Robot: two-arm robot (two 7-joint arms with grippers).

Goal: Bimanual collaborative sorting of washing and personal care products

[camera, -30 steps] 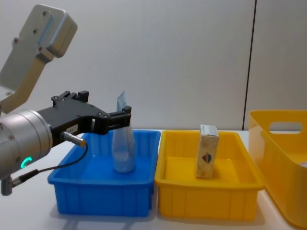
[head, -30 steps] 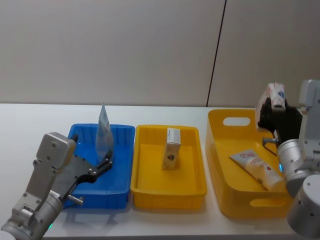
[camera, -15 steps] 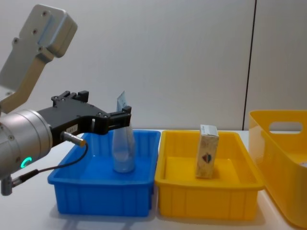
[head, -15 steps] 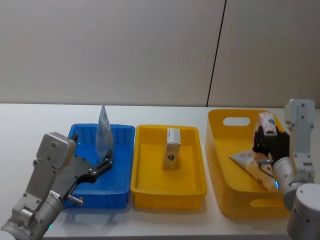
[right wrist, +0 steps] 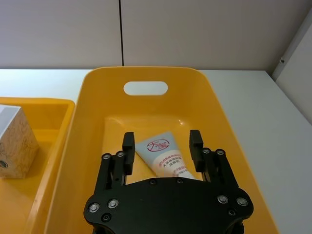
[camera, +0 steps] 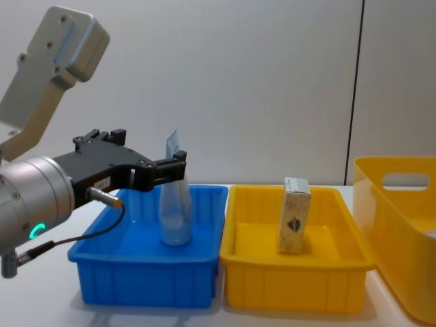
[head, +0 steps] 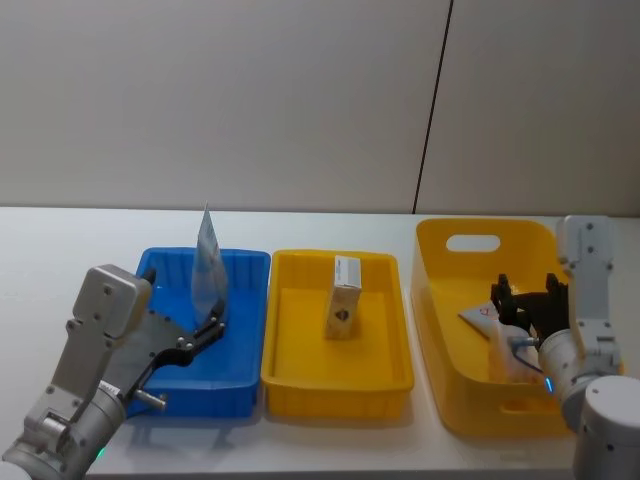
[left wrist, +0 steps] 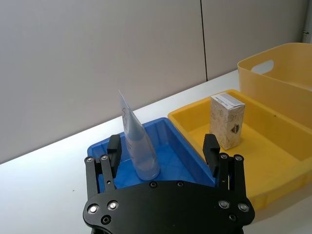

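Right pincer [right wrist: 161, 146] spread, empty, over glossy flat tube [right wrist: 167, 157] in smooth yellow tub [right wrist: 92, 102].

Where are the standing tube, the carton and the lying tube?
standing tube [camera: 174, 216], chest view, its clear body.
carton [head: 343, 300], head view, its front face.
lying tube [right wrist: 165, 155], right wrist view, near its red logo.

Standing tube [head: 207, 262]: light blue and see-through, upright on its cap in the blue bin [head: 243, 340], flat crimped end up, leaning slightly.
Carton [head: 342, 298]: tall, cream with a speckled pattern, a small dark emblem low on its front, pale top; stands upright in the middle yellow tray [head: 300, 372].
Lying tube [right wrist: 165, 157]: light blue with a red round logo and red print; lies flat on the floor of the deep yellow bin [right wrist: 97, 97], crimped end toward the bin's handle slot.
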